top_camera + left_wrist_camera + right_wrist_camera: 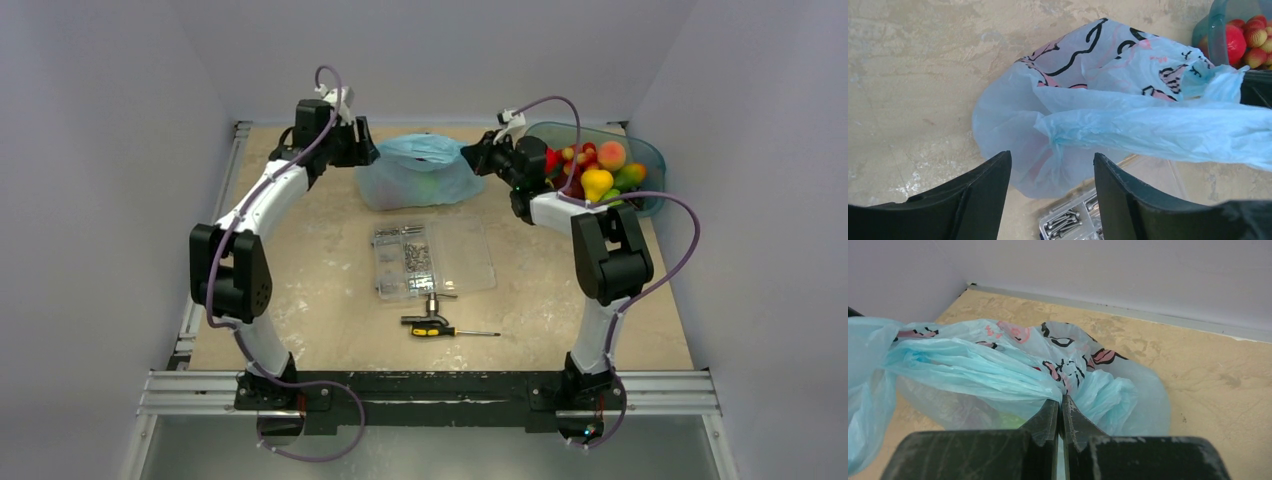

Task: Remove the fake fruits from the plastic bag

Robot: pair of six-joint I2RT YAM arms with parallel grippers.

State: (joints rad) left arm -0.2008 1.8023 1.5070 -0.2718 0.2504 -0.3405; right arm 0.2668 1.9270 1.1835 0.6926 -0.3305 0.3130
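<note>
The light blue plastic bag [415,170] with dark and pink marks lies at the back middle of the table. A green shape shows dimly through it [1008,420]; the other fruits inside are hidden. My right gripper [1061,401] is shut on a bunched edge of the bag [998,370] at its right side [470,158]. My left gripper [1052,156] is open, its jaws apart beside the bag's left end [368,152], with a stretched band of bag [1128,125] just beyond the tips and nothing held.
A rigid teal tub [640,150] full of other colourful fruits stands at the back right, also in the left wrist view [1215,35]. A clear compartment box of screws [430,258] and a screwdriver [445,330] lie in front of the bag. Walls enclose the table.
</note>
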